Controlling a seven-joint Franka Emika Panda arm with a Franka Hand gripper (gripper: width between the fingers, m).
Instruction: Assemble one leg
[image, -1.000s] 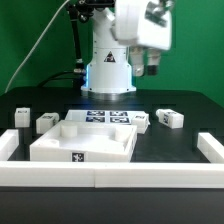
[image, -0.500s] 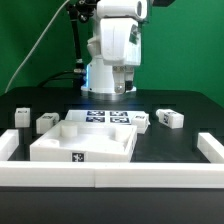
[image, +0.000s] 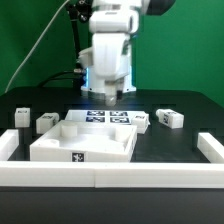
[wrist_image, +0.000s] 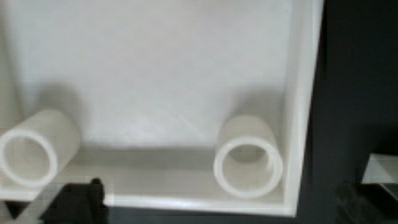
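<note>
Small white legs lie on the black table: two at the exterior view's left (image: 22, 115) (image: 47, 122) and two at its right (image: 170, 118), each with a marker tag. My gripper (image: 110, 94) hangs well above the table, over the back of the large white tray-like piece (image: 60, 148), far from every leg. In the wrist view the gripper (wrist_image: 222, 208) looks down into that piece (wrist_image: 178, 70), where two round white sockets (wrist_image: 36, 152) (wrist_image: 253, 160) stand. Two dark fingertips show; the jaws stand wide apart with nothing between them.
The marker board (image: 108, 117) lies behind the tray-like piece. A raised white rim (image: 110, 176) runs along the table's front, with upturned ends at the left (image: 10, 145) and right (image: 208, 148). The robot's base (image: 108, 75) stands at the back.
The arm has swung from the exterior view's upper right toward the centre and lowered a little, so it now hangs over the back of the tray-like piece. Nothing on the table has moved.
</note>
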